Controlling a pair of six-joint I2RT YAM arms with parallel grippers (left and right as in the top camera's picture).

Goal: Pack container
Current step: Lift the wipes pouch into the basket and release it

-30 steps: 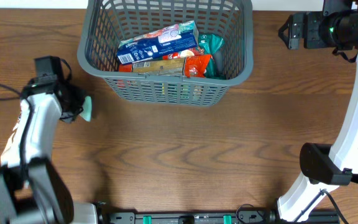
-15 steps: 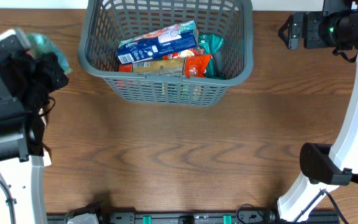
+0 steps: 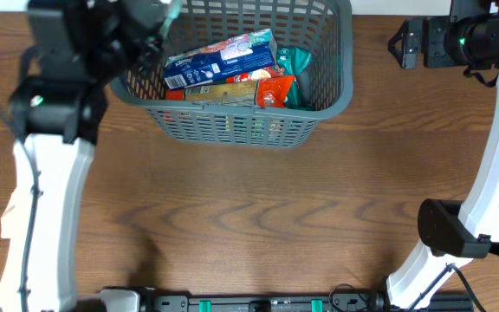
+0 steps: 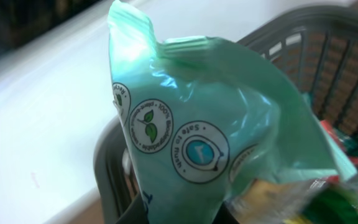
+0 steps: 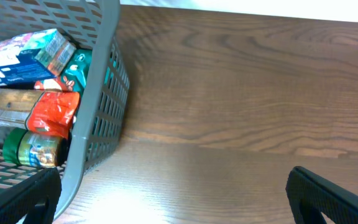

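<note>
Just above the far-left rim of the large dark grey slotted plastic basket [image 3: 232, 128], the left gripper [image 3: 161, 16] clenches a mint-green plastic packet [image 4: 191, 137]; the right gripper [image 5: 173, 199], jaws spread, sits well right.

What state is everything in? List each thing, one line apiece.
container: upright, partly filled.
mint green packet: held in the air over the container's rim, not yet inside.
blue packet: lying inside the container, on top.
left gripper: shut on the mint green packet.
right gripper: open, empty, off to the container's side.
</note>
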